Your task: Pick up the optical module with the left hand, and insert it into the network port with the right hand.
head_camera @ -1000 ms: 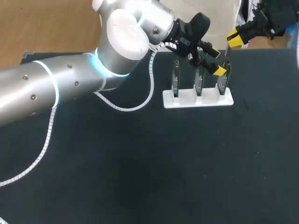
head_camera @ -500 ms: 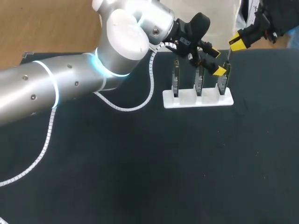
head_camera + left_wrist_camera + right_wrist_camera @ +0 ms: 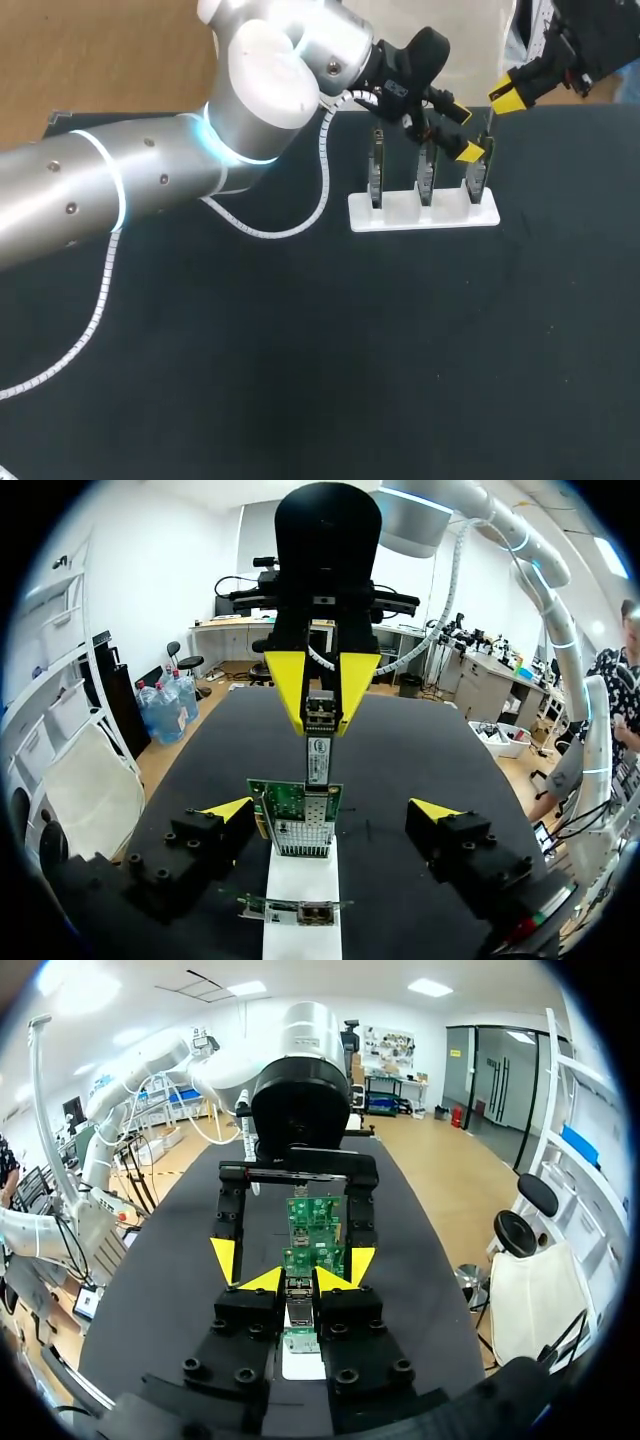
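Note:
My right gripper point(image 3: 507, 92) hangs at the table's far right, shut on the slim optical module point(image 3: 488, 122). The module points down over the rightmost of three upright green network cards point(image 3: 478, 176) on a white rack point(image 3: 420, 215). In the left wrist view the right gripper point(image 3: 320, 715) holds the module point(image 3: 319, 755) just above that card point(image 3: 295, 820). My left gripper point(image 3: 462, 131) stands open astride the same card, its yellow fingertips point(image 3: 230, 808) well apart and touching nothing. In the right wrist view the module point(image 3: 300, 1312) sits between my right gripper's point(image 3: 300, 1280) tips.
Two more cards point(image 3: 377, 165) point(image 3: 427, 170) stand in the rack to the left of the rightmost one. My left arm's big silver links point(image 3: 270, 70) and its white cable point(image 3: 300, 225) cross the table's left half.
My right gripper has shifted slightly to the right with the module in it. The left arm has not moved.

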You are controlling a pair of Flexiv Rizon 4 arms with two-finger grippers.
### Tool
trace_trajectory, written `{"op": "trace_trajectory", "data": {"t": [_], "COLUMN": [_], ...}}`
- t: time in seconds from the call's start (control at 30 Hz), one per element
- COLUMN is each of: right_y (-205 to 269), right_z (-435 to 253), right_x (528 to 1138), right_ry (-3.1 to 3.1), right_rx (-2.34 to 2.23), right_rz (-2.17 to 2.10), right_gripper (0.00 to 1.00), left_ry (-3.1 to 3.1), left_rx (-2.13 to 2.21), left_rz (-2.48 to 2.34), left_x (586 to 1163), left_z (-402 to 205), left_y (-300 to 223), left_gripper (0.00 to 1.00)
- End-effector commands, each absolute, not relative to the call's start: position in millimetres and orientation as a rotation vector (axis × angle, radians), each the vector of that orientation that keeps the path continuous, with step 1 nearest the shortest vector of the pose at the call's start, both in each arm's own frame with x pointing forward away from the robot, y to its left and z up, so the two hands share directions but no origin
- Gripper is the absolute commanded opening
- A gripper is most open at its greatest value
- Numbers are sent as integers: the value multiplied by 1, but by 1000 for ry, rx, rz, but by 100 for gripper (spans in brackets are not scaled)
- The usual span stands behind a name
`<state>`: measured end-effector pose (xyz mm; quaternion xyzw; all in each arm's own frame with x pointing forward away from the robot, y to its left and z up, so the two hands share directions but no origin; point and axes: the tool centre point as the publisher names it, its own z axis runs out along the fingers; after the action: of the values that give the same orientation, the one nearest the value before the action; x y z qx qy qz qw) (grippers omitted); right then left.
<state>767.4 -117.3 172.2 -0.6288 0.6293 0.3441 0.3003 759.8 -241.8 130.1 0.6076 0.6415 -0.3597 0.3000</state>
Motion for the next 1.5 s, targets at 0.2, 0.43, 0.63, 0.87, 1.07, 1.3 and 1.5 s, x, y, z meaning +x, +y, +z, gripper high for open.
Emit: {"op": "trace_trajectory", "data": {"t": [0.2, 0.43, 0.63, 0.87, 1.07, 1.3, 1.5], "right_y": [-115, -116, -117, -116, -116, -117, -117], "right_z": [175, 174, 171, 168, 169, 175, 174], "right_x": [766, 766, 767, 768, 768, 766, 766], "right_ry": [1644, 1648, 1653, 1654, 1647, 1621, 1615], "right_rx": [-1677, -1686, -1684, -1690, -1695, -1711, -1721], "right_rz": [915, 912, 916, 928, 931, 924, 931], "right_gripper": [0, 0, 0, 0, 0, 0, 0], "left_ry": [1710, 1710, 1710, 1710, 1710, 1710, 1710], "left_rx": [1618, 1618, 1618, 1618, 1618, 1618, 1618], "left_rz": [-953, -953, -953, -953, -953, -953, -953], "left_x": [761, 761, 761, 761, 761, 761, 761], "left_z": [131, 131, 131, 131, 131, 131, 131], "left_y": [-243, -243, -243, -243, -243, -243, -243], "left_gripper": [100, 100, 100, 100, 100, 100, 100]}}
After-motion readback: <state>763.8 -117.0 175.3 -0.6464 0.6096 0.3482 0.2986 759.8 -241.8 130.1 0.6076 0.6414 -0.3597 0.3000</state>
